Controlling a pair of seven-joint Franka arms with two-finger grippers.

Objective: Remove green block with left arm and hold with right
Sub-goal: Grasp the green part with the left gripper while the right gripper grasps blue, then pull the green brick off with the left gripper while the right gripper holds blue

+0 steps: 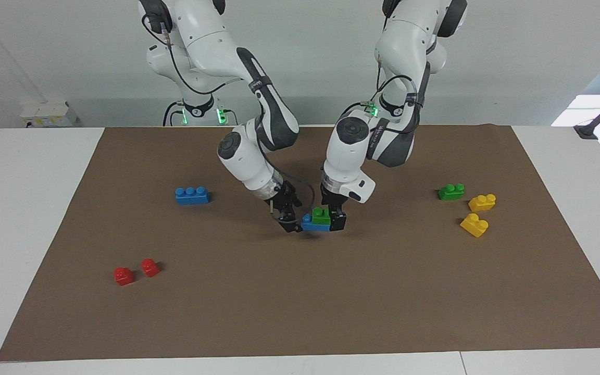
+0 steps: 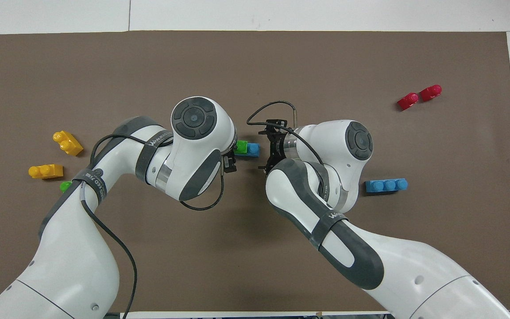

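Grippers close in from both ends on the small bright green plastic two-stud brick (image 1: pixel 322 215) stacked on a blue plastic brick (image 1: pixel 311 224) mid-mat.

Left gripper (image 1: pixel 334 220) is down at the stack, black fingers (image 1: pixel 338 221) set wide around the green block's end with the stack at its tips; whether they touch it I cannot tell. Right gripper (image 1: pixel 290 216), jaws wide and holding nothing, sits tilted just beside the blue brick's free end. A second green brick (image 1: pixel 451 191) and two yellow bricks (image 1: pixel 482 202) lie well apart from the stack toward the left arm's end; a blue three-stud brick (image 1: pixel 191 195) and two red pieces (image 1: pixel 123 275) toward the right arm's end.
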